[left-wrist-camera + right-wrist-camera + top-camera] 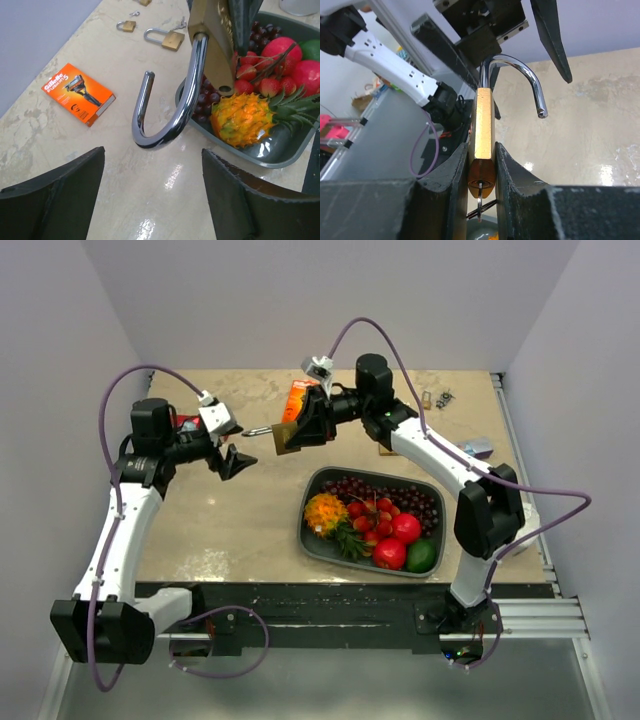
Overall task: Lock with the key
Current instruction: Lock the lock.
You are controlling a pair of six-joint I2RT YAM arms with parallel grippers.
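Key shows only as a thin stub below the padlock; the rest is hidden between the fingers of the right gripper, which clamps the brass body. At upper centre of the top view the padlock lies level, with its open shackle pointing frame-left at the released left gripper.

Your top view looks down from above and behind the arms, taking in the whole table. Your left wrist view looks across the table, close on the padlock, tray behind. Your right wrist view faces back toward the left arm, padlock very near. All three share the padlock.
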